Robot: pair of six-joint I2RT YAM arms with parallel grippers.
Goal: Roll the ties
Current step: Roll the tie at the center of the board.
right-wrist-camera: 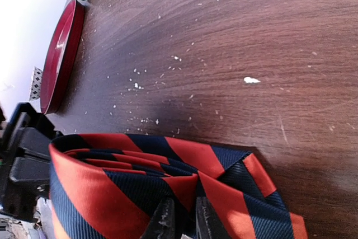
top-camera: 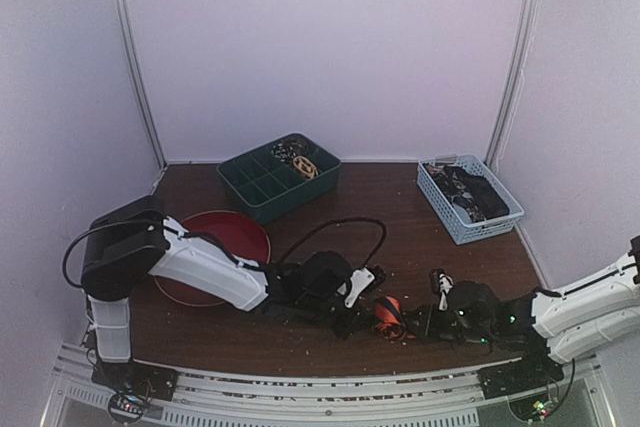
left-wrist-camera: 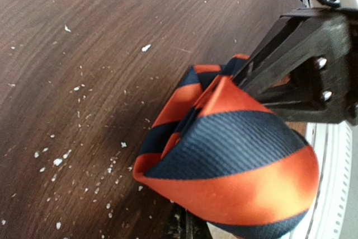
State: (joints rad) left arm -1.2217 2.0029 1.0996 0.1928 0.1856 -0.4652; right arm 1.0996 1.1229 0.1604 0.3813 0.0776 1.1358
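Note:
A tie (top-camera: 388, 315) striped orange-red and dark navy lies as a loose coil on the brown table, near its front edge, between my two grippers. My left gripper (top-camera: 352, 317) reaches in from the left. In its wrist view the tie (left-wrist-camera: 235, 155) covers its jaws, and only a dark bit of finger (left-wrist-camera: 187, 226) shows beneath the cloth. My right gripper (right-wrist-camera: 187, 219) comes from the right, its two fingers pinched on a fold at the coil's core (right-wrist-camera: 168, 183). The right gripper's black fingers (left-wrist-camera: 296, 65) press into the coil's right side.
A red plate (top-camera: 215, 247) lies behind the left arm. A green compartment box (top-camera: 262, 187) at the back holds small coiled ties (top-camera: 297, 159). A blue basket (top-camera: 468, 217) with dark items stands back right. A black cable (top-camera: 340, 227) arcs mid-table. White crumbs (left-wrist-camera: 59, 160) speckle the wood.

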